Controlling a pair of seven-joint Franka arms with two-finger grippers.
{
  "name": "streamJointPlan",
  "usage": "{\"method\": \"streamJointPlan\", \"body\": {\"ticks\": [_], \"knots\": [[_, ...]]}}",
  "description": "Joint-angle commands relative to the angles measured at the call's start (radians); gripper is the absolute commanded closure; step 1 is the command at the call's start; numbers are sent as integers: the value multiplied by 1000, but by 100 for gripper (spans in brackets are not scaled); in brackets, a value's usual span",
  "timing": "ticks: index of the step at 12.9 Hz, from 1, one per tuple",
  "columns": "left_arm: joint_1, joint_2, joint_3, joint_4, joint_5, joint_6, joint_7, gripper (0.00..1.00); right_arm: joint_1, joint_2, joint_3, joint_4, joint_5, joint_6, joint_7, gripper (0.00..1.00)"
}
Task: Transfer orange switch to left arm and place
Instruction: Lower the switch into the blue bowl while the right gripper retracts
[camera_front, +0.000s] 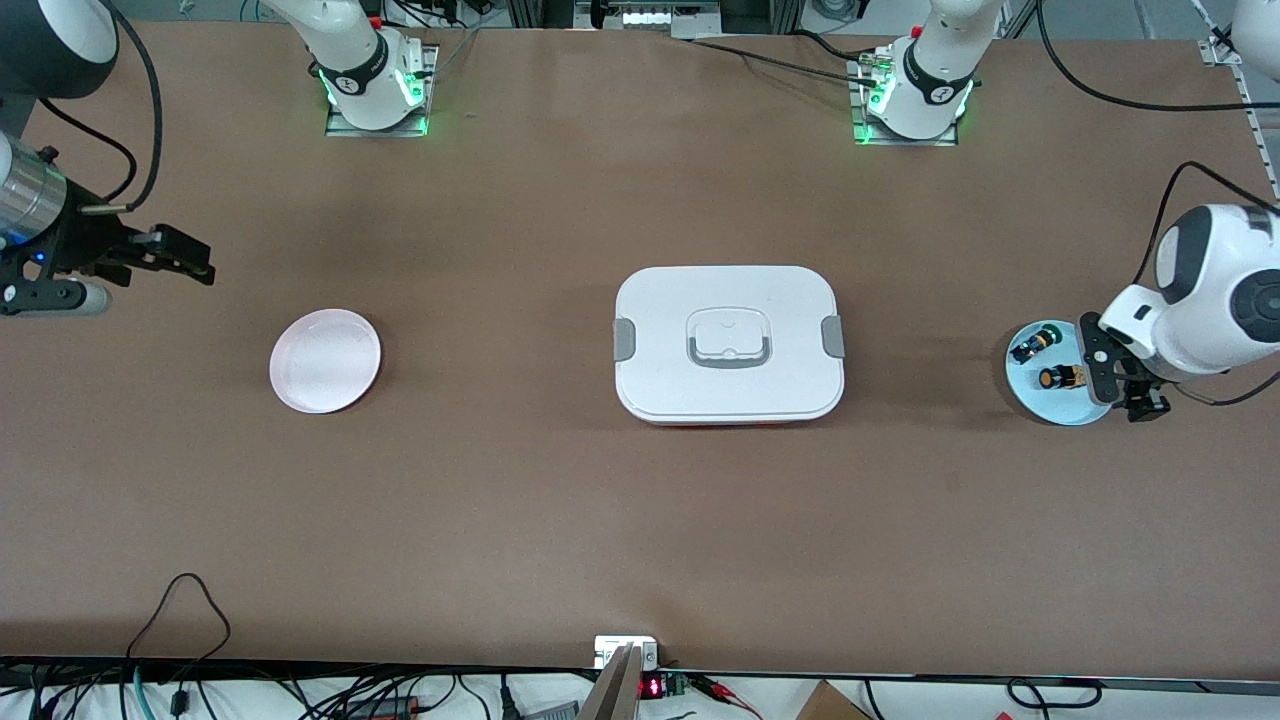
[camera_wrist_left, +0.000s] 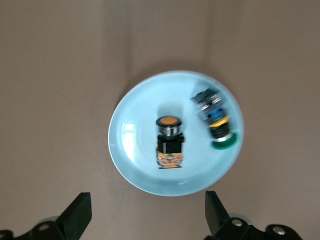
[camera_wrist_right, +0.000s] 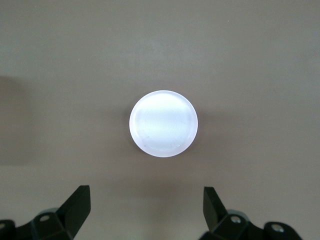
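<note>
The orange switch (camera_front: 1060, 378) lies on its side on a light blue plate (camera_front: 1052, 408) at the left arm's end of the table, beside a green-capped switch (camera_front: 1030, 345). My left gripper (camera_front: 1120, 385) is open and empty, up in the air over the edge of that plate. In the left wrist view the orange switch (camera_wrist_left: 169, 140) lies mid-plate, ahead of my open left gripper (camera_wrist_left: 147, 216). The white box (camera_front: 728, 340) stands shut at mid-table. My right gripper (camera_front: 195, 258) is open and empty, raised at the right arm's end; in its wrist view the right gripper (camera_wrist_right: 147, 212) is open.
An empty pink plate (camera_front: 325, 360) lies between the box and the right arm's end; it also shows in the right wrist view (camera_wrist_right: 163, 122). The green-capped switch (camera_wrist_left: 216, 120) lies near the blue plate's rim (camera_wrist_left: 125, 165). Cables run along the table's near edge.
</note>
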Motion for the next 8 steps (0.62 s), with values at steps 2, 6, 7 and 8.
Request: {"method": "streamJointPlan", "body": {"ticks": [2,6,7,8], "knots": [[-26,-5,-59,219,-161,-298,-171,0,-5,-36,-1,-25,-4,11,-37,0],[-48,-3,-207,398,-169,-579,-675,0,1,-32,2,-1,-1,11,-31,0],[-49,-5,-215,415,-175,-603,-766,0,1,-33,2,-1,0,10,-35,0],[-66,-25,-210,416,-208,-601,-831,0,-1,-32,2,4,0,10,-42,0]]}}
